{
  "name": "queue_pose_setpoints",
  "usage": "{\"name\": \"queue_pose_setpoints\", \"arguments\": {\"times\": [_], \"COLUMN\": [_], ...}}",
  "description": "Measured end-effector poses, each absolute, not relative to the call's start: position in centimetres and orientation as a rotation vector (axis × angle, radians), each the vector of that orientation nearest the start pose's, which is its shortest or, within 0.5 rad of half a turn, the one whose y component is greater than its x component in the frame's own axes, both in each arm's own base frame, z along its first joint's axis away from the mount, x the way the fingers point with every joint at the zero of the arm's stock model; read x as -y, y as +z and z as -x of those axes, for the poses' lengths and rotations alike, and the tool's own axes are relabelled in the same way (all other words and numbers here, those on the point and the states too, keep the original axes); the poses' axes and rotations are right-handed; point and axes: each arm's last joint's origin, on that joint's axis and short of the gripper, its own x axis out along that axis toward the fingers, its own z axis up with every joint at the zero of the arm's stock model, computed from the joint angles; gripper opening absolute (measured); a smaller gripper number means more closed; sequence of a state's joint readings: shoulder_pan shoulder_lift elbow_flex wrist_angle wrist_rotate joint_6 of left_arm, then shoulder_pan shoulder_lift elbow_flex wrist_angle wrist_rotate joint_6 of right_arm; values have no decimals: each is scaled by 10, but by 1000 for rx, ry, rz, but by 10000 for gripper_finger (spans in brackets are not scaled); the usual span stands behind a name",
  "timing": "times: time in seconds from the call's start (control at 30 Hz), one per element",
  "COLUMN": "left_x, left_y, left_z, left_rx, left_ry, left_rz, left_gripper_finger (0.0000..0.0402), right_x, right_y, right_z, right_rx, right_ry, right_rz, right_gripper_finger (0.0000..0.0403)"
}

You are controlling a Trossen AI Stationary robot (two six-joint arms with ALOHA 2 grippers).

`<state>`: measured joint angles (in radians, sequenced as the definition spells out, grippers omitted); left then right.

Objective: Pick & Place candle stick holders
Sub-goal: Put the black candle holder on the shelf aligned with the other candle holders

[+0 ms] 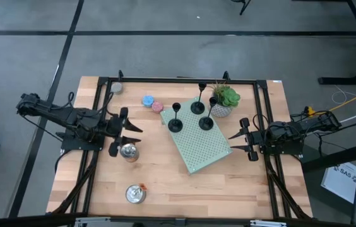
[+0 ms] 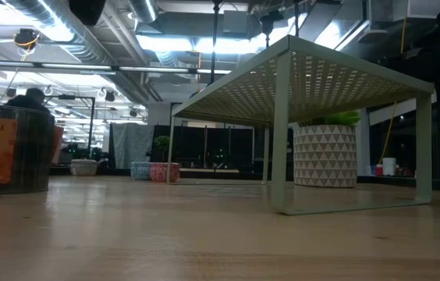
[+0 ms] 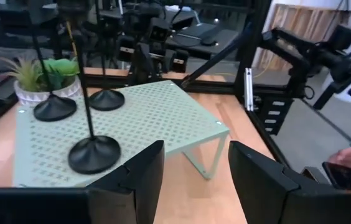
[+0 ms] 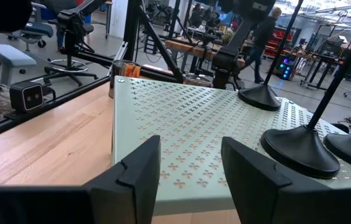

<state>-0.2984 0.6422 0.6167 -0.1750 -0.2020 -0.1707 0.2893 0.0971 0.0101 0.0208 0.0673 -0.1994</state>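
Observation:
Three black candle stick holders (image 1: 175,123) (image 1: 197,106) (image 1: 206,122) stand upright by their round bases on a pale green perforated rack (image 1: 203,148) in the middle of the table. The left wrist view shows their bases (image 3: 93,154) (image 3: 55,107) (image 3: 106,98). The right wrist view shows them too (image 4: 300,152) (image 4: 259,96). My left gripper (image 1: 137,134) (image 3: 191,180) is open left of the rack, level, with nothing between its fingers. My right gripper (image 1: 231,142) (image 4: 191,174) is open at the rack's right edge, level, also with nothing in it.
A potted plant (image 1: 224,101) stands at the rack's far right corner. One silver tin (image 1: 129,151) sits just below my left gripper, another (image 1: 136,193) near the front edge. Blue (image 1: 148,101) and pink (image 1: 157,106) candles lie left of the rack. A black frame (image 1: 178,81) borders the table.

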Motion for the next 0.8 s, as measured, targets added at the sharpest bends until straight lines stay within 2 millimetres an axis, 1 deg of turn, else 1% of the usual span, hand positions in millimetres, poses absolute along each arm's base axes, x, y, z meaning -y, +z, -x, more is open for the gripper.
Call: {"name": "queue_pose_setpoints", "arguments": {"times": [0.13,0.57,0.8], "left_x": [41,45,48], "left_y": [288,280,272], "left_z": [-144,-155,-166], "left_rx": [-229,-282,-320], "left_ry": [-94,-102,-103], "left_rz": [114,33,-117], "left_gripper_finger": [173,173,175], "right_x": [-28,-28,-28], "right_y": [161,161,161], "right_z": [-99,-99,-99], "right_rx": [-43,-42,-42], "right_ry": [228,228,228], "right_rz": [210,210,211], "right_gripper_finger": [171,171,171]}}
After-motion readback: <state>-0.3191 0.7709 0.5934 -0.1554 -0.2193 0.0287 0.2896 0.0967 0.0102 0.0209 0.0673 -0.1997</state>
